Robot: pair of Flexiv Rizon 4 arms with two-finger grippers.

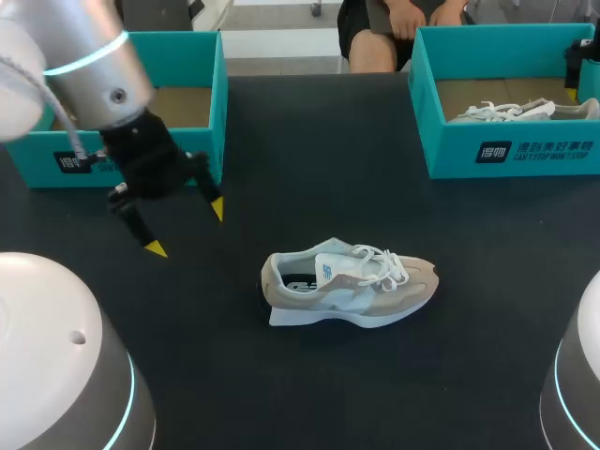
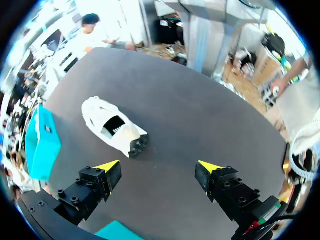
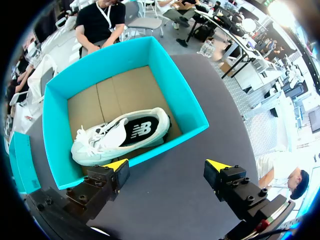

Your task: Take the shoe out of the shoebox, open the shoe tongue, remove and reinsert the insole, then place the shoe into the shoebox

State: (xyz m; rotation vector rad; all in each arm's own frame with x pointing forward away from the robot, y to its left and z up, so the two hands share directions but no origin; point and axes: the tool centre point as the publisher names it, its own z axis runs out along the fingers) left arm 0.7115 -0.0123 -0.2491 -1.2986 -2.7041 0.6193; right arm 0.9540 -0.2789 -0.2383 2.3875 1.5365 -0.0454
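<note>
on the table ahead of the left gripper, apart from it: shoe. just ahead of the right gripper: shoebox, second shoe inside.

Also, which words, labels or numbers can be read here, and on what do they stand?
Right shoebox front wall: white print, too small to read.
Left shoebox front wall: white mark, unreadable.
Boxed shoe: insole logo, no readable words.
Loose shoe: blue label, blurred.

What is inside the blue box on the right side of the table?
A white shoe with a dark insole lies in the right shoebox, on its brown cardboard floor. The floor under the shoe is covered, so anything beneath it cannot be seen.
</note>
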